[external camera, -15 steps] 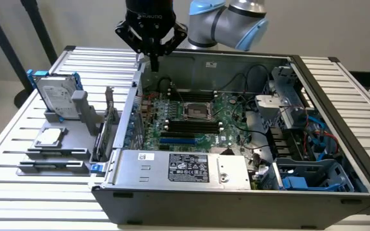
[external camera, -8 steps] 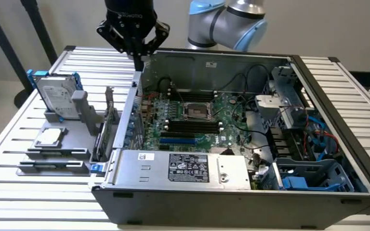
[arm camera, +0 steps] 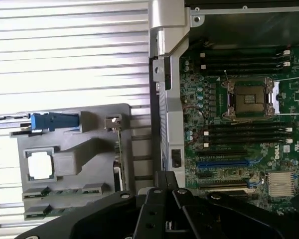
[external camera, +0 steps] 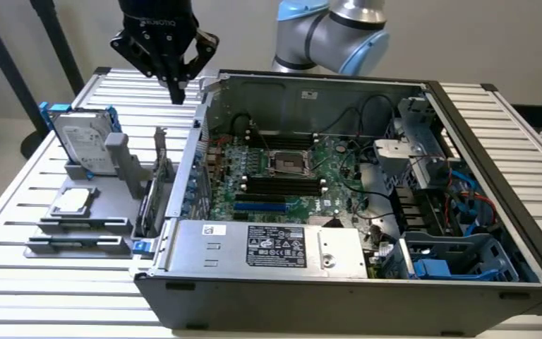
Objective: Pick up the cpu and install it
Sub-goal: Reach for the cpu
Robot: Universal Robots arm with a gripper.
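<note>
Cpu [external camera: 73,201] lies flat in the holder [external camera: 118,157]; our gripper [external camera: 175,90] hovers well apart, jaws pinched together, empty. We must centre squarely over its rim.

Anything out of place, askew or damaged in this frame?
Nothing stands out. The cpu lies flat in its recess on the grey holder, the hard drive stands upright, the motherboard socket looks empty, and the gripper hangs empty, jaws shut.

You see an open computer case [external camera: 346,293] — motherboard [external camera: 295,194] bared. At the exterior view's left, a hard drive [external camera: 81,145] stands on edge.
</note>
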